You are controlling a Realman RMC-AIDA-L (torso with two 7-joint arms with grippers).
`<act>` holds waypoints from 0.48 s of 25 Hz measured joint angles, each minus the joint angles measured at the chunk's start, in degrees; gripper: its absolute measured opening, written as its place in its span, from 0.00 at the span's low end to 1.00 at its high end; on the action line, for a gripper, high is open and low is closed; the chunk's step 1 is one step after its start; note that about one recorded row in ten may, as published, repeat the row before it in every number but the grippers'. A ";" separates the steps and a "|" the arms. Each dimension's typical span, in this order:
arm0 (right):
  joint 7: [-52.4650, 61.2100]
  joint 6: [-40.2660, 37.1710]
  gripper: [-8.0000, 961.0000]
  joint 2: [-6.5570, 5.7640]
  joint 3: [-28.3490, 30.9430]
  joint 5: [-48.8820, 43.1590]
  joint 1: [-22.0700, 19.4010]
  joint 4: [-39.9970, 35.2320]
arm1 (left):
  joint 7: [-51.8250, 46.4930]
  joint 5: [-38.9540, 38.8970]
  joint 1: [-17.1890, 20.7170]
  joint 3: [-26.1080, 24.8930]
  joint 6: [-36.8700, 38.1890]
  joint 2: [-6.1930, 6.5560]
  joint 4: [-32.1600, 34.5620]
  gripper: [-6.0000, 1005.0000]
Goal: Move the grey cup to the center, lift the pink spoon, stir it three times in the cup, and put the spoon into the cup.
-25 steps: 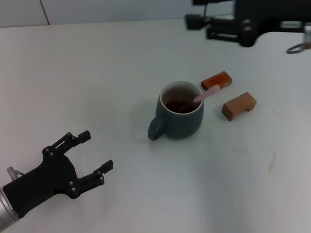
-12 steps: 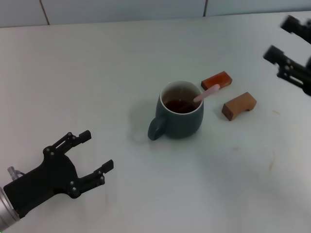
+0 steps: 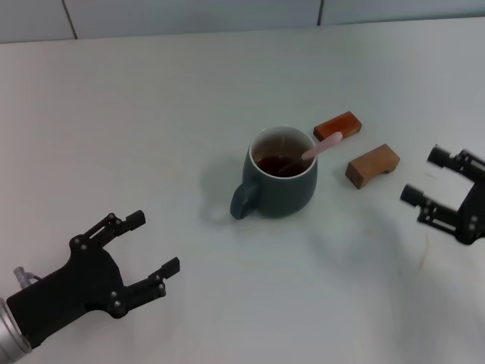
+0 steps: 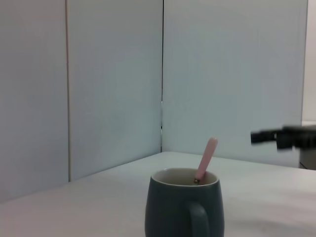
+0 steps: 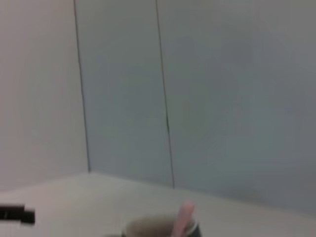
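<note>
The grey cup (image 3: 281, 179) stands mid-table with dark reddish-brown liquid inside, its handle toward my left arm. The pink spoon (image 3: 321, 146) leans in it, handle sticking out over the rim toward the far right. The left wrist view shows the cup (image 4: 183, 203) and the spoon (image 4: 205, 159) head-on; the right wrist view catches the cup's rim (image 5: 159, 227) and the spoon's handle tip (image 5: 182, 219). My left gripper (image 3: 150, 243) is open at the near left, well away from the cup. My right gripper (image 3: 424, 177) is open, low at the right edge, empty.
Two brown wooden blocks lie right of the cup: a reddish one (image 3: 338, 125) just behind the spoon handle and a tan one (image 3: 372, 165) nearer my right gripper. Grey wall panels (image 4: 113, 84) stand behind the white table (image 3: 151, 121).
My right arm has swung from the far right corner down and toward me, ending low at the right edge. The left gripper shifted slightly nearer. Cup and spoon have not moved.
</note>
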 joint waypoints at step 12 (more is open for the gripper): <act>-3.32 4.41 0.80 0.76 -1.22 -2.53 1.68 0.88 | -0.05 -0.02 0.34 0.03 0.66 -0.12 -0.32 0.86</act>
